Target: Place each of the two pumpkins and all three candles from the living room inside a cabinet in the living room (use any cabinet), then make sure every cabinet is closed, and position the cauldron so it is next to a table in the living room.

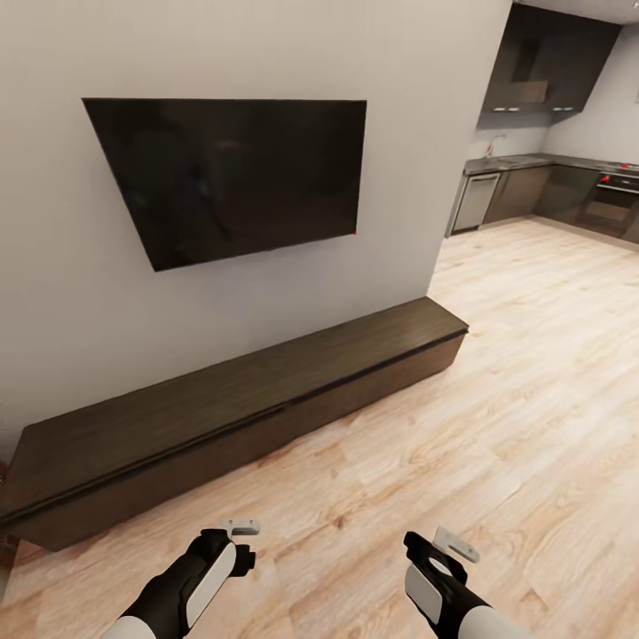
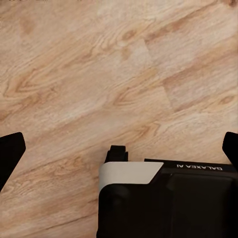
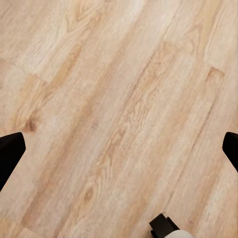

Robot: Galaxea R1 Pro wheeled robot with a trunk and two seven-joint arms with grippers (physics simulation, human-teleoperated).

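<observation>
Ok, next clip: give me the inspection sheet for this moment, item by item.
Surface: pale wood plank floor, bare where visible.
Job's things: long dark brown cabinet against the wall, its fronts look flush and shut; nothing on its top.
Clutter: nothing seen.
Grippers: left gripper and right gripper both open, empty, hanging over the floor.
Cables: nothing seen.
Surroundings: black TV mounted on the wall above the cabinet; dark grey kitchen units farther off to the right.
</observation>
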